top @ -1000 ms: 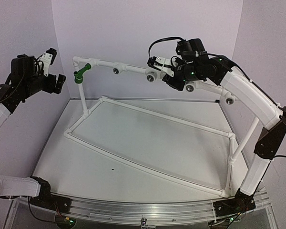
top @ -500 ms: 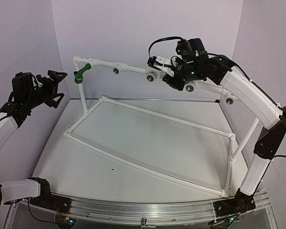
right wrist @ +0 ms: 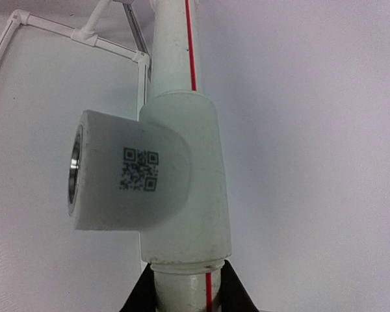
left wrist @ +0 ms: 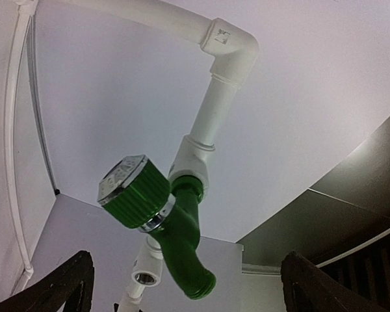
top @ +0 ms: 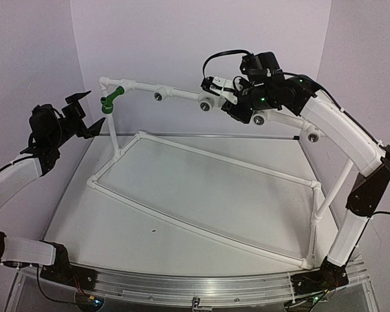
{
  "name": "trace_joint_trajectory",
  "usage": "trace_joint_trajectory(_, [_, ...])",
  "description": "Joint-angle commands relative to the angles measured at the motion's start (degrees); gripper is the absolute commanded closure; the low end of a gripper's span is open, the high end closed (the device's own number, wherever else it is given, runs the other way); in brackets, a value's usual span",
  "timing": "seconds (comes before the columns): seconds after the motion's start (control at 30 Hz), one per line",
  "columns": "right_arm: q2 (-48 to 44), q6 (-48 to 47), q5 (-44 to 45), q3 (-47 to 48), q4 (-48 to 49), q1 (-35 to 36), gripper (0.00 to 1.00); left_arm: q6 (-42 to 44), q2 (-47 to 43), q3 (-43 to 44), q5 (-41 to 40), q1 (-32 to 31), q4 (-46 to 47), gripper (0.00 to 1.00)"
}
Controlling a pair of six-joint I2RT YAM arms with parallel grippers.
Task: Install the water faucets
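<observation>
One green water faucet (top: 110, 99) with a silver cap is mounted on the left end of the raised white pipe rail (top: 140, 86). From the left wrist it hangs from a white fitting, the water faucet (left wrist: 169, 218) pointing its spout down. My left gripper (top: 88, 112) is open just left of it, its dark fingers (left wrist: 62, 286) wide on either side and not touching. My right gripper (top: 230, 104) is shut on the white pipe (right wrist: 179, 289) just behind a tee fitting (right wrist: 182, 188), whose metal-lined socket is empty.
The rail carries several white tee fittings with open sockets (top: 159, 96), (top: 260, 119), (top: 312, 136). It stands on posts over a rectangular pipe frame (top: 201, 156) lying on the white table. Lilac walls close in on the back and both sides.
My left arm has swung from high at the far left down and rightward, bringing its open gripper close to the green faucet. The right arm has not moved.
</observation>
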Motion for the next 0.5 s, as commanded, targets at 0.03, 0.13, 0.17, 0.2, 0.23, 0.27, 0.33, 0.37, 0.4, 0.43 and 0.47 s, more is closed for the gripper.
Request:
trace_joint_trajectory(0.03, [1.1,10.4,1.4,1.5,-0.6,0.0,1.0,-9.0,4.2,4.5,2.5,-1.1,8.8,0.0])
trace_joint_trajectory(0.13, [1.3,10.4,1.5,1.6,-0.6,0.0,1.0,-9.5,6.4,5.6,2.5,-1.6,10.1,0.0])
trace_joint_trajectory(0.17, [1.4,10.4,1.5,1.7,-0.6,0.0,1.0,-9.8,7.4,6.1,2.6,-1.6,11.0,0.0])
trace_joint_trajectory(0.2, [1.3,10.4,1.5,1.6,-0.6,0.0,1.0,-10.1,8.3,6.5,2.7,-1.8,12.0,0.0])
trace_joint_trajectory(0.23, [1.3,10.4,1.5,1.6,-0.6,0.0,1.0,-10.3,9.0,7.1,2.8,-2.0,12.7,0.0])
trace_joint_trajectory(0.27, [1.4,10.4,1.6,1.6,-0.6,0.0,1.0,-10.2,9.8,7.6,2.9,-2.1,13.2,0.01])
trace_joint_trajectory(0.33, [1.3,10.4,1.7,1.6,-0.6,0.0,1.0,-9.6,10.9,8.3,2.9,-2.4,13.3,0.04])
trace_joint_trajectory(0.37, [1.3,10.4,1.7,1.5,-0.6,0.0,1.0,-9.0,11.4,8.3,2.7,-2.5,13.8,0.07])
trace_joint_trajectory(0.4, [1.2,10.4,1.8,1.4,-0.6,0.0,1.0,-8.1,11.5,8.3,2.2,-2.5,14.6,0.13])
trace_joint_trajectory(0.43, [1.2,10.4,1.9,1.3,-0.6,0.0,1.0,-6.9,11.7,8.3,1.7,-2.6,14.9,0.19])
trace_joint_trajectory(0.47, [1.1,10.4,1.9,1.2,-0.6,0.0,1.0,-5.5,11.6,8.5,1.3,-2.6,14.8,0.25])
